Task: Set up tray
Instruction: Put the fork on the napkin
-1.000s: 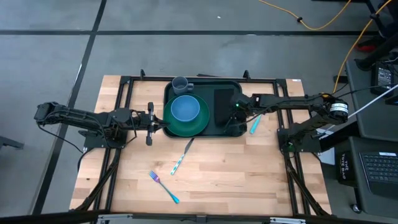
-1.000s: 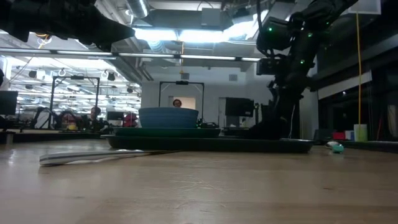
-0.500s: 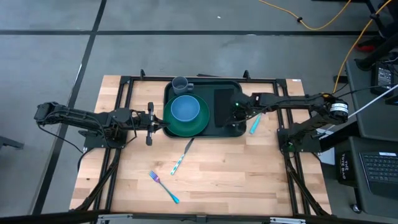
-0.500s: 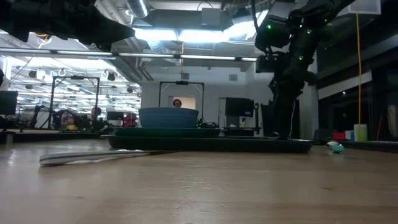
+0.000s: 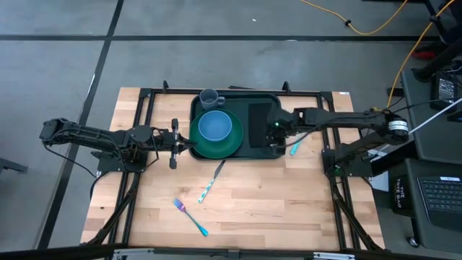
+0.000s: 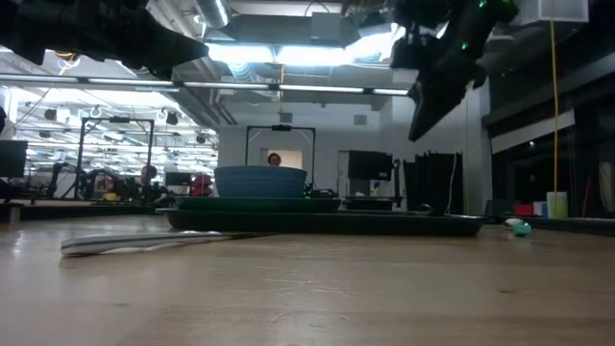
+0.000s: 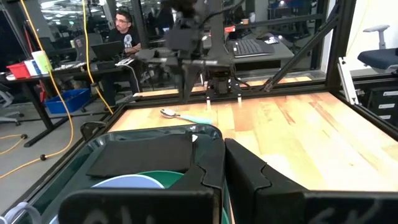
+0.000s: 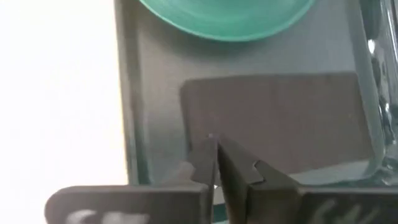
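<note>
- At the bench's left edge we see the left gripper (image 5: 175, 144) shut and empty, high above the left end of the tray (image 5: 268, 153), exactly where it was a second ago.
- The tray sits at the bench's far edge, midway along it, carrying the green plate (image 5: 229, 143) with the blue bowl (image 5: 214, 125), the grey cup (image 5: 209, 97) and the black napkin (image 5: 258, 120).
- Over the tray's right end, the right gripper (image 5: 275, 133) has lifted off the tray and its jaws have pinched together with nothing between them; we judge the napkin placed.
- On the wooden bench, the knife (image 5: 211, 182) and fork (image 5: 189, 217) lie nearer us, and the spoon (image 5: 294, 147) lies just off the tray's right edge, so the cutlery looks still to do.
- Beyond the table is a lit workshop with a person (image 7: 127, 26) at a desk.
</note>
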